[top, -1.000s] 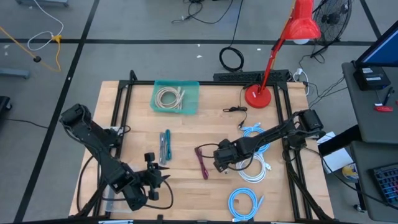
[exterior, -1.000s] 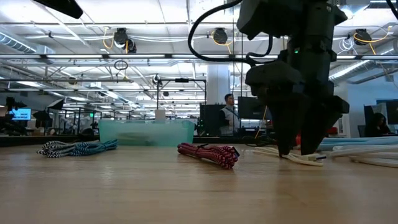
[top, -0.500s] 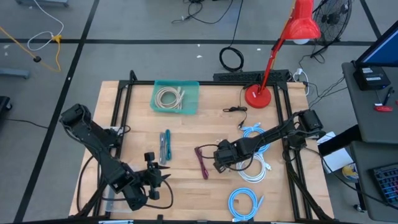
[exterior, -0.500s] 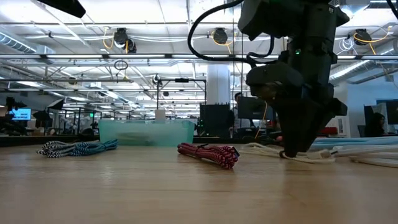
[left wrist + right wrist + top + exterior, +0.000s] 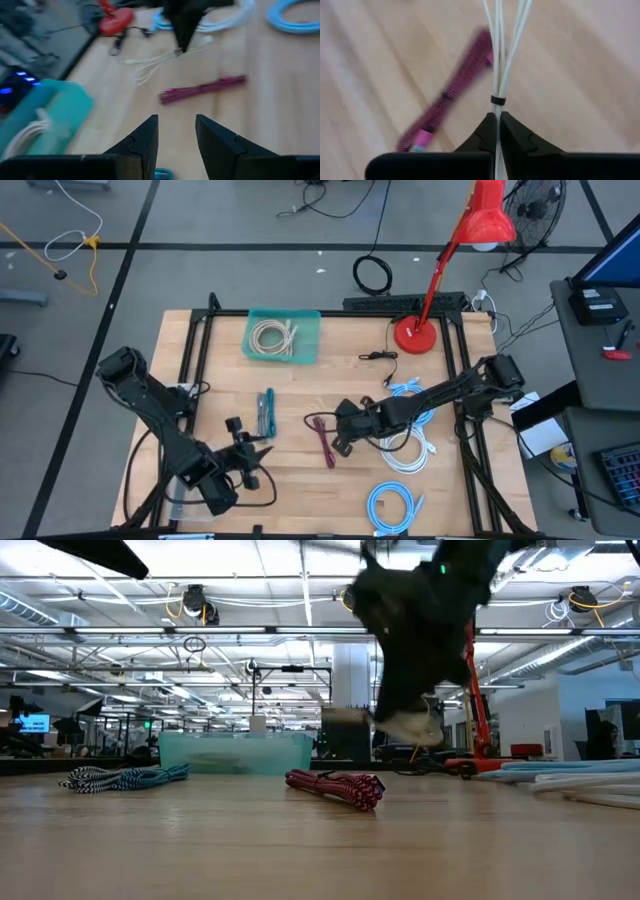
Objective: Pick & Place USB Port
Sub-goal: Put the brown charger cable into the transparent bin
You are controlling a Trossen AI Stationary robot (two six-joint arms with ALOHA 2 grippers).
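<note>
Right hand [image 5: 497, 120] clamped on white cable bundle [image 5: 499, 60], lifted above surface [image 5: 290, 395] near magenta cable [image 5: 325, 442]; thin grip, could slip; left hand [image 5: 176, 131] apart, moving.

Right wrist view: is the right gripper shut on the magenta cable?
No, the right gripper is shut on the white cable; the magenta cable lies on the table beneath.

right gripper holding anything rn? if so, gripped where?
Yes. The right gripper is shut on the white cable bundle, pinching its strands just below the black tie; the bundle is off the table. The left gripper holds nothing.
</note>
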